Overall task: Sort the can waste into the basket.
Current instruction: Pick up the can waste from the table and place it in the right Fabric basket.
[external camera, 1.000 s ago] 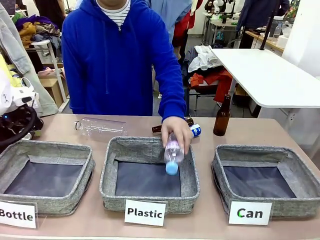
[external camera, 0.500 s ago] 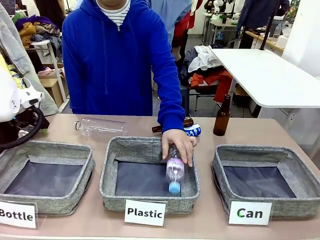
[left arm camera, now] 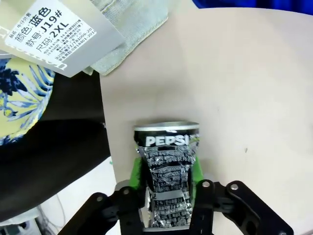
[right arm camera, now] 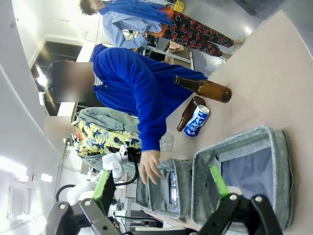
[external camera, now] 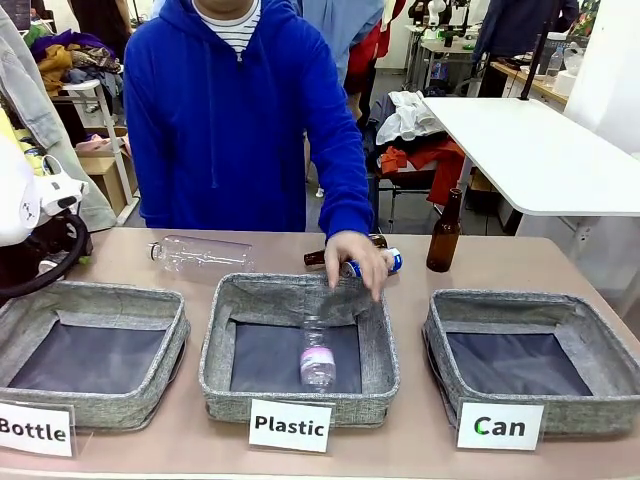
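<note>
We see the dented silver-grey can (left arm camera: 167, 147) pinched in the left gripper (left arm camera: 167, 171). The blue can (right arm camera: 197, 120) lies sideways behind the baskets, and the "Can" basket (external camera: 530, 300) sits rightmost.

A person's hand (external camera: 352, 252) is partly covering the blue can (external camera: 392, 262); an upright brown bottle (external camera: 444, 235) is standing just right of it. The right basket (external camera: 500, 300) is lying open above.
</note>
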